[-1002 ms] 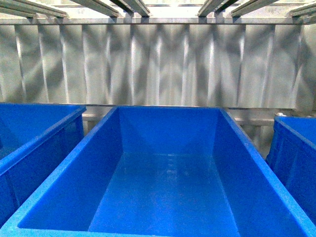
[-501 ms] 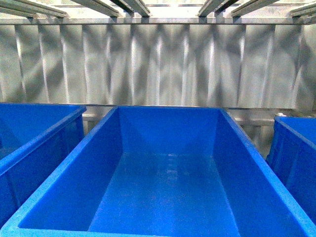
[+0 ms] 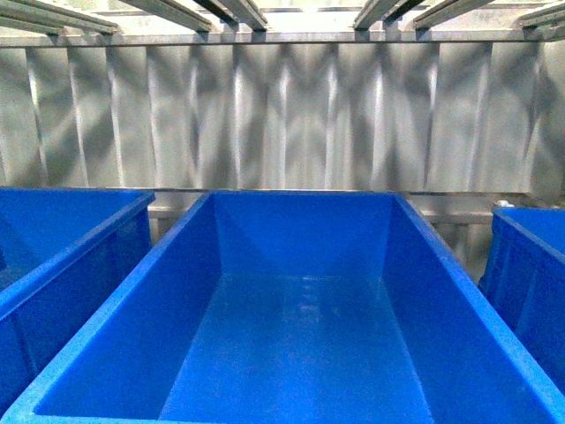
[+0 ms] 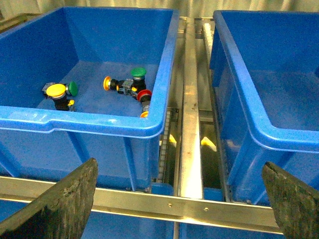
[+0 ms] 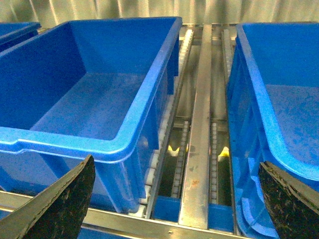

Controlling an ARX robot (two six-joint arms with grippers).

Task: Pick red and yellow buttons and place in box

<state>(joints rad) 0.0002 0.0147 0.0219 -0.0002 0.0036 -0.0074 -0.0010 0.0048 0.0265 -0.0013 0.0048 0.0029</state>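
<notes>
Both sets of jaws are standing spread wide and gripping nothing. The left jaws, their dark, worn fingertips (image 4: 65, 199) showing at the edges of the left wrist view, are hanging above a metal rail (image 4: 191, 124) that is running between two bright-blue crates. In the left crate (image 4: 99, 125) a red-capped button (image 4: 144, 94) is lying close to the wall nearest that rail, touching a cluster with a yellow-capped button (image 4: 106, 82) and a green-capped button (image 4: 138, 72). Well apart from them, a second yellow-capped button (image 4: 56, 90) is lying just beside a second green-capped button (image 4: 73, 88). Any marking on their black bodies is too small to read. The box (image 3: 177, 265) is sitting in the middle, straight ahead of the robot before a corrugated metal wall (image 3: 282, 115), its glossy floor catching the light. The right jaws, fingertips (image 5: 65, 199) likewise apart, are hanging between the box and a third crate (image 5: 269, 124) on the robot's right.
</notes>
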